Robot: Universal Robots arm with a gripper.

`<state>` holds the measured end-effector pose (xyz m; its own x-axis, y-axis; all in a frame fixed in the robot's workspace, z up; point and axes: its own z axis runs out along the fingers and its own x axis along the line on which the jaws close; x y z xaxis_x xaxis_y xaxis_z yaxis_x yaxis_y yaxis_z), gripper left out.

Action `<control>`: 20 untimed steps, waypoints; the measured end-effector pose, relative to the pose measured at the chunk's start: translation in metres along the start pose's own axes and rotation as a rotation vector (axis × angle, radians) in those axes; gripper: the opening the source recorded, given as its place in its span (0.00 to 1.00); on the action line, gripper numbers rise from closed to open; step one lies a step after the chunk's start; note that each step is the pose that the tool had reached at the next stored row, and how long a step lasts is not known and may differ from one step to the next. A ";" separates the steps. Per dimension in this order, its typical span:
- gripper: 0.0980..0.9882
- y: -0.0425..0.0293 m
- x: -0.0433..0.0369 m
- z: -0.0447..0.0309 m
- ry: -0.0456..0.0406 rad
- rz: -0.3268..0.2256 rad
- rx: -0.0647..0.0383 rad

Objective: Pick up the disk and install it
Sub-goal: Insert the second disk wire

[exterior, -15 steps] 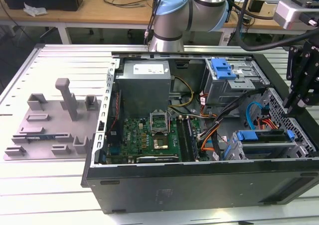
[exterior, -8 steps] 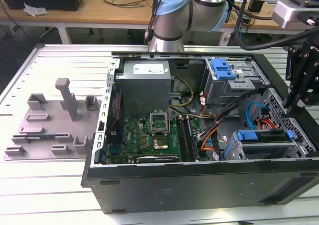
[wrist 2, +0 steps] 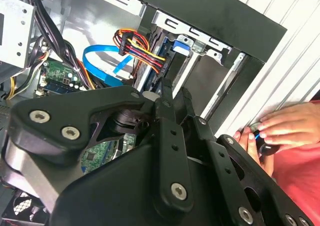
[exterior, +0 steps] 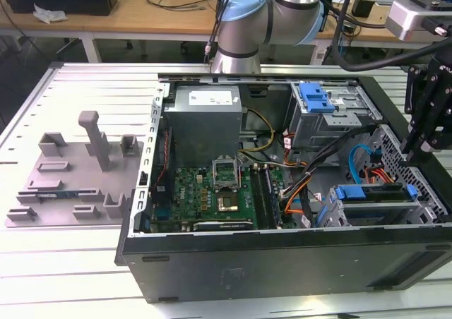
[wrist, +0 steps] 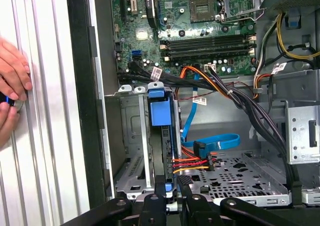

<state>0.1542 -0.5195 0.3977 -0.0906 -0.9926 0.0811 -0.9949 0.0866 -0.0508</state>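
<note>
Gripper: fingers nearly together, nothing held, just above the disk's edge.
Disk: seated upright in the cage.
Hand: on table.

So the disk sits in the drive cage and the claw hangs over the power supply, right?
No. The disk does sit in the drive cage, but the claw hangs over that cage, not the power supply, as the exterior view shows.
</note>
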 end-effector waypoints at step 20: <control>0.24 0.0112 -0.0266 0.0113 0.0373 -0.003 -0.009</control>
<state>0.1459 -0.4932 0.3838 -0.0892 -0.9890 0.1183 -0.9955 0.0848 -0.0417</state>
